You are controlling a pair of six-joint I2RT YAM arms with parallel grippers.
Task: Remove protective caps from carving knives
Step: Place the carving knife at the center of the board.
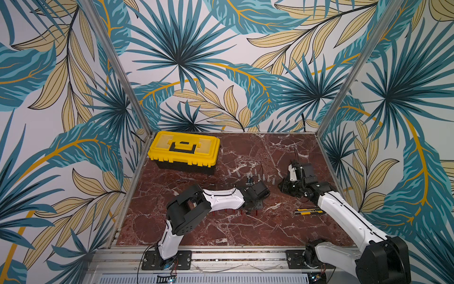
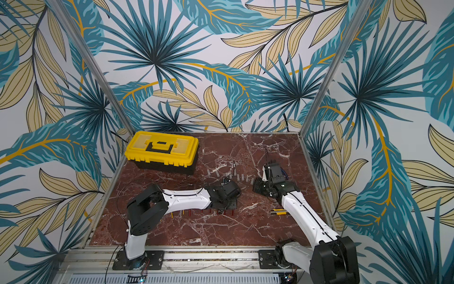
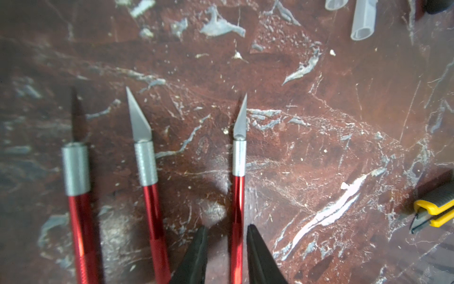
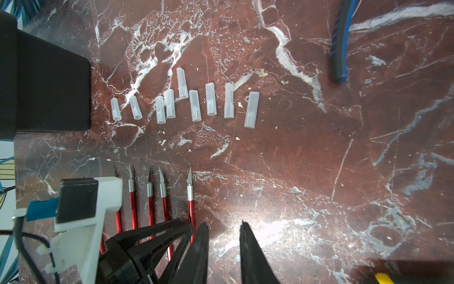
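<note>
Left claw [image 3: 226, 228] straddles one knife [image 3: 237, 196]; nine caps [image 4: 195, 105] loose.

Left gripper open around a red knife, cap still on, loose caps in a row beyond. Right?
No cap: the left wrist view shows the red knife inside the open left gripper with a bare blade. The rest holds.

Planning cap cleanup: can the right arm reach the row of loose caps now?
Probably yes: the right gripper is open and empty, the caps lie uncovered in a row on the table, and the left gripper is over the knives, not the caps.
</note>
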